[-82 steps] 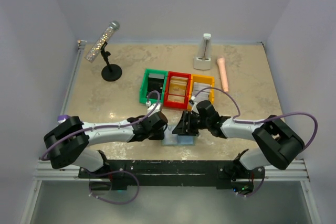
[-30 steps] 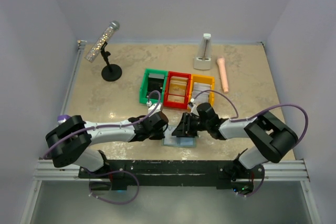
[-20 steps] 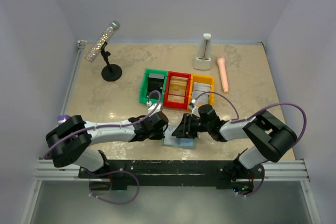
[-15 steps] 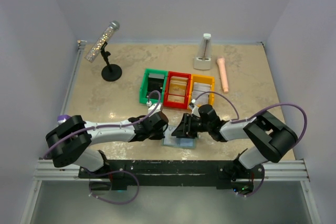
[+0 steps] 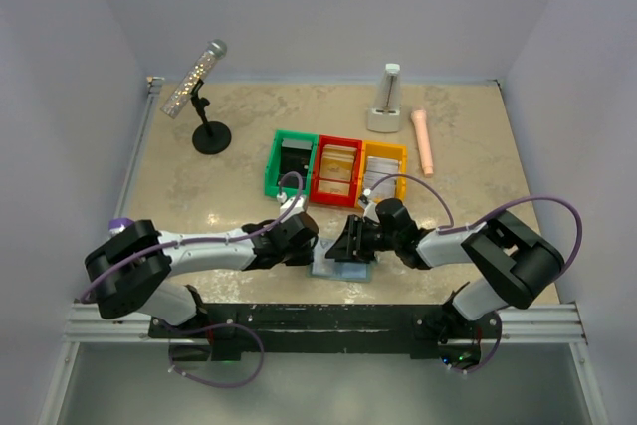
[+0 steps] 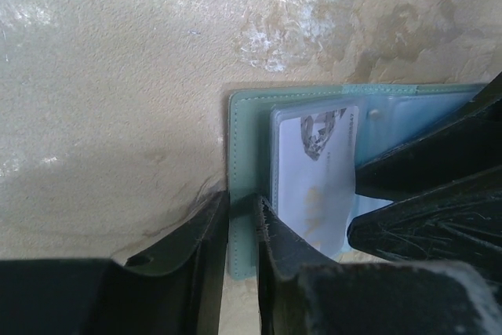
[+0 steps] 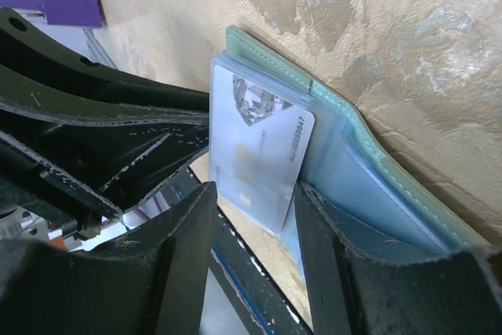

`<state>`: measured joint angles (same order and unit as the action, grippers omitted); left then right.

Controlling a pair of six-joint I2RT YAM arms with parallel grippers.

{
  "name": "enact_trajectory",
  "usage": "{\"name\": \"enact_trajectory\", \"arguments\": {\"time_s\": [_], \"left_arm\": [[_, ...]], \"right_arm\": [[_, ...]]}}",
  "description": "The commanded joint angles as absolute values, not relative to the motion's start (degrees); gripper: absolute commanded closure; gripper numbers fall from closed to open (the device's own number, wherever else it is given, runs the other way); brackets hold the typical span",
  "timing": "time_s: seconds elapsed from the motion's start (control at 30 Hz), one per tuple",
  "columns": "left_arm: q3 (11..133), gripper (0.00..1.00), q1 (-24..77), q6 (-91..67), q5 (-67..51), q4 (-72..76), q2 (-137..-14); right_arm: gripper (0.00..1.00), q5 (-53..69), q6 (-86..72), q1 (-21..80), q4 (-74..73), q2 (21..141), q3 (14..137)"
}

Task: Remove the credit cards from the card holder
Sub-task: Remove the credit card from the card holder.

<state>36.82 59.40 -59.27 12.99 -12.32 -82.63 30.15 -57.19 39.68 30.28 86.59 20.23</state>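
The card holder (image 5: 338, 270) lies open at the table's near edge, between both grippers. In the left wrist view its grey-green border (image 6: 239, 139) frames a pale blue panel holding a pale credit card (image 6: 314, 170). My left gripper (image 6: 241, 221) is shut on that border; in the top view it (image 5: 311, 252) sits at the holder's left side. In the right wrist view the card (image 7: 255, 147) sticks out of the holder's pocket (image 7: 345, 154). My right gripper (image 7: 255, 217) is open, one finger on either side of the card's free end; in the top view it (image 5: 348, 246) hovers over the holder.
A green bin (image 5: 291, 162), a red bin (image 5: 335, 170) and a yellow bin (image 5: 383, 168) stand in a row just behind the grippers. Farther back are a microphone on a stand (image 5: 204, 97), a white metronome-like object (image 5: 386, 102) and a pink cylinder (image 5: 424, 141). A black rail (image 5: 318, 316) borders the near edge.
Since the oldest frame the right arm has folded in closer to the holder. Over the last second both grippers and the holder stay almost still.
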Motion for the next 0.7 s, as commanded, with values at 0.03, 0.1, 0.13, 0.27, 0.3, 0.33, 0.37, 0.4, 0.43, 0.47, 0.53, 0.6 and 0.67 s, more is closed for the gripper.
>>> {"name": "enact_trajectory", "arguments": {"time_s": [0.03, 0.1, 0.13, 0.27, 0.3, 0.33, 0.37, 0.4, 0.43, 0.47, 0.53, 0.6, 0.67], "left_arm": [[33.8, 0.74, 60.1, -59.1, 11.1, -21.2, -82.7], [34.1, 0.74, 60.1, -58.8, 11.3, -21.8, -81.8], [34.4, 0.74, 60.1, -58.8, 11.4, -22.1, -81.5], [34.9, 0.74, 59.9, -58.4, 12.6, -24.2, -79.5], [34.9, 0.74, 59.8, -58.3, 13.0, -24.6, -78.9], [34.9, 0.74, 59.6, -58.3, 13.3, -25.0, -78.4], [34.8, 0.74, 59.5, -58.2, 13.5, -25.3, -77.6], [34.6, 0.74, 59.5, -58.3, 13.8, -25.4, -76.8], [34.4, 0.74, 59.4, -58.2, 13.9, -25.1, -76.0], [33.8, 0.74, 59.4, -58.2, 13.8, -23.7, -74.6], [32.2, 0.74, 59.4, -58.0, 12.7, -19.9, -72.3], [30.2, 0.71, 59.4, -57.7, 11.1, -15.3, -69.6], [28.5, 0.63, 59.4, -57.0, 9.7, -11.5, -67.1]], "right_arm": [[0.5, 28.7, -55.9, 40.0, 28.7, 86.2, 20.7], [0.5, 28.7, -55.8, 39.9, 28.7, 86.2, 20.8], [0.5, 28.7, -55.8, 39.9, 28.6, 86.0, 20.8], [0.5, 28.6, -55.5, 40.0, 27.7, 85.6, 21.0], [0.5, 28.5, -55.4, 40.0, 27.4, 85.5, 21.0], [0.5, 28.5, -55.3, 40.0, 27.3, 85.4, 21.1], [0.5, 28.6, -55.1, 39.9, 27.1, 85.4, 21.2], [0.5, 28.6, -55.1, 40.0, 27.1, 85.4, 21.2], [0.5, 28.5, -55.1, 39.9, 27.1, 85.4, 21.2], [0.5, 28.6, -55.1, 40.0, 27.0, 85.3, 21.2], [0.5, 28.6, -55.0, 39.9, 27.0, 85.4, 21.2], [0.5, 28.7, -55.0, 40.0, 27.0, 85.3, 21.2], [0.49, 28.7, -55.0, 39.9, 26.9, 85.3, 21.2]]}}
